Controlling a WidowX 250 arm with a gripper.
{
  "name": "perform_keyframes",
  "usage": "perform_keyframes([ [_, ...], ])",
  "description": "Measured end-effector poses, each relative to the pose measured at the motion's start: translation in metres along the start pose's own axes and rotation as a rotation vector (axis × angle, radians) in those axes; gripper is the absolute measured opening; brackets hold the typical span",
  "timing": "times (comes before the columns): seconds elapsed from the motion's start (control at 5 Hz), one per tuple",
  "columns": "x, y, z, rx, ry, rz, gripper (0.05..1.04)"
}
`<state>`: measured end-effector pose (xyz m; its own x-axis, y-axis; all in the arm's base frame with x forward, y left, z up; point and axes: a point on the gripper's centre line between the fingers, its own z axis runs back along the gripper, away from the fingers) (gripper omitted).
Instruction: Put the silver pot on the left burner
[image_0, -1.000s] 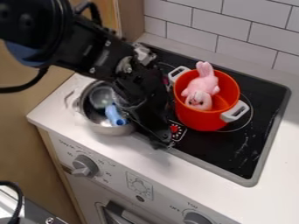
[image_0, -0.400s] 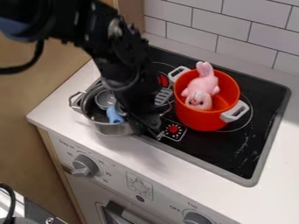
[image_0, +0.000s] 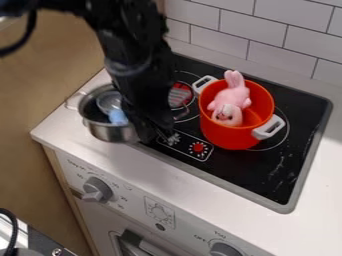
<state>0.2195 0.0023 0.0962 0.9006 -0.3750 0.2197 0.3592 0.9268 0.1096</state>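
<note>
White countertop (image_0: 187, 182) borders the black stove (image_0: 250, 182), the silver pot (image_0: 110, 132) beside its left edge likely stiff, slick and best pinched at the rim; the gripper (image_0: 153, 134) is nearly closed, holding the pot, though whether by its rim is unclear.

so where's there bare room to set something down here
Free: the white counter right of the black stovetop, and the stovetop's near corner, in front of the red pot. Crowded: the left side, with the silver pot and robot arm.

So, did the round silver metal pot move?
Yes, the pot moved up and left in the picture, away from the stove's round red dial.
</note>
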Motion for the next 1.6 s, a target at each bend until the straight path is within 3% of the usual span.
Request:
perform_keyframes([
  [0.4,0.010,0.009,0.015,0.044,0.005,-0.045,0.063],
  [1.2,0.057,0.035,-0.020,0.061,-0.037,-0.124,0.063],
  [1.6,0.065,0.040,-0.039,0.077,-0.051,-0.122,0.063],
])
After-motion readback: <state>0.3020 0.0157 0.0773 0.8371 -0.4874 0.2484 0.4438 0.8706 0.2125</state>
